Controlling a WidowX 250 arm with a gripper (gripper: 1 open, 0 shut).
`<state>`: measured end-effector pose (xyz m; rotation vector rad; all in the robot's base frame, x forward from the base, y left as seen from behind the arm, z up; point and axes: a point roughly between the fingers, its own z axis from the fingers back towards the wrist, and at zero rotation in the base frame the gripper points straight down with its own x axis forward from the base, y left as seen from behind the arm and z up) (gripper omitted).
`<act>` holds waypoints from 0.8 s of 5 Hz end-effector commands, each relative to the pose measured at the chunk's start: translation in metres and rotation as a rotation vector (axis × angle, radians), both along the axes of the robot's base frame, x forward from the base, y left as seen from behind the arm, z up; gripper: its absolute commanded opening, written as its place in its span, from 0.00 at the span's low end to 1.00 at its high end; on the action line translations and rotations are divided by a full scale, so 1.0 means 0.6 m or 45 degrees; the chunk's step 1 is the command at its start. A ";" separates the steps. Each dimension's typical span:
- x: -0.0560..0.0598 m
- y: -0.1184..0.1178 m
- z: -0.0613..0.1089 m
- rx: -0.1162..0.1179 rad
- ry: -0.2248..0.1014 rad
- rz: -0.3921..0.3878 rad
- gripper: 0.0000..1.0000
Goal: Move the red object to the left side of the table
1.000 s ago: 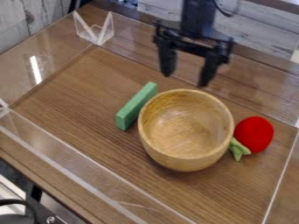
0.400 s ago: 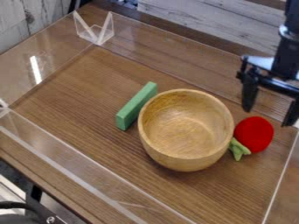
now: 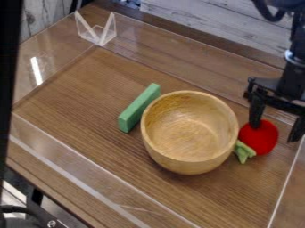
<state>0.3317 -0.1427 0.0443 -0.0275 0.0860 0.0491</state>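
Fingers [image 3: 276, 111] spread over one red fruit [image 3: 259, 134], partly hiding its top; contact appears possible, unclear. Fruit sits just beside one wooden bowl [image 3: 190, 132]. One green block [image 3: 139, 108] on bench [image 3: 71, 120]. Arm [image 3: 290, 53] cut off at frame edge.

Toy fruit [image 3: 259, 134] R of bowl [image 3: 188, 133], nr its rim; block [image 3: 139, 108] just L of bowl; all on tabletop [image 3: 71, 115].
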 end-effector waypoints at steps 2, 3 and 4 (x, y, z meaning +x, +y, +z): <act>0.021 -0.019 0.023 -0.017 -0.054 -0.042 1.00; 0.012 -0.029 0.014 -0.020 -0.052 0.016 1.00; 0.004 -0.028 0.006 -0.023 -0.050 0.077 1.00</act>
